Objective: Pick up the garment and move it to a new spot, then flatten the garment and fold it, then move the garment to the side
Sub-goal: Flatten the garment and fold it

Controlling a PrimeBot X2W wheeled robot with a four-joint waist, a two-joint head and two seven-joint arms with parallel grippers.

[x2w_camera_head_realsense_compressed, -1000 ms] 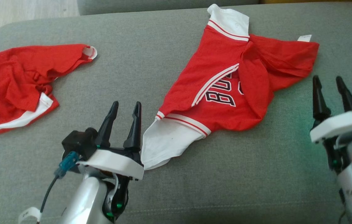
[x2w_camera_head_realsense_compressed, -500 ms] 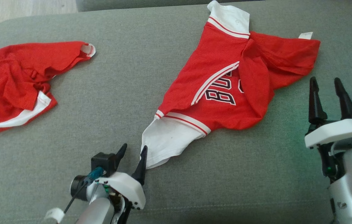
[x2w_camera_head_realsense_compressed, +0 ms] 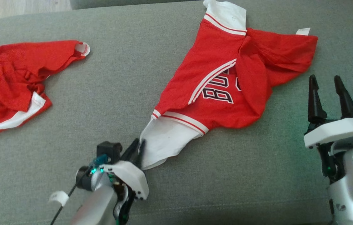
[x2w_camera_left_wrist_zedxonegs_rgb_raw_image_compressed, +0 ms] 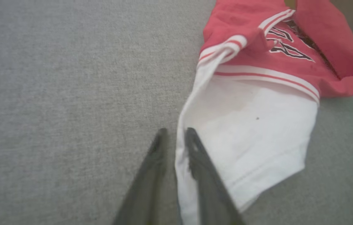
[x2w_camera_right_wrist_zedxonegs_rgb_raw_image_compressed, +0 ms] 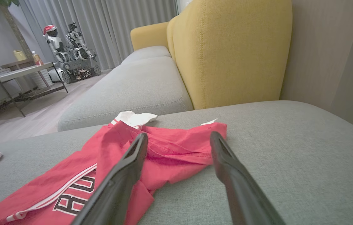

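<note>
Fingers [x2w_camera_left_wrist_zedxonegs_rgb_raw_image_compressed: 200, 168] on your left gripper [x2w_camera_head_realsense_compressed: 139, 144] are drawn in to a slim gap, and the folded edge of the white sleeve [x2w_camera_left_wrist_zedxonegs_rgb_raw_image_compressed: 251, 125] runs right between them. You've got cloth in the jaws, but whether the bite is firm I cannot tell from here.

That sleeve belongs to the garment [x2w_camera_head_realsense_compressed: 214, 72], the red jersey with the black-and-white lettering. It's sprawled on the grey sofa seat [x2w_camera_head_realsense_compressed: 132, 78] from the far edge down toward the front edge, right of the middle. It's rumpled, with one red panel flopped over the chest and a small white label [x2w_camera_head_realsense_compressed: 303, 30] sticking up at the far right corner of the cloth.

Low and slanted is how you've got that left gripper, and I'd say sensibly so: the near sleeve is the loose end closest to you, a handy handle for lifting.

Your right gripper [x2w_camera_head_realsense_compressed: 325, 78] hovers with fingers spread wide and nothing in them, just off the jersey's right side, well placed to take the other end.

Over by the seat's left edge lies a second red garment [x2w_camera_head_realsense_compressed: 4, 78], bunched up and well apart.
</note>
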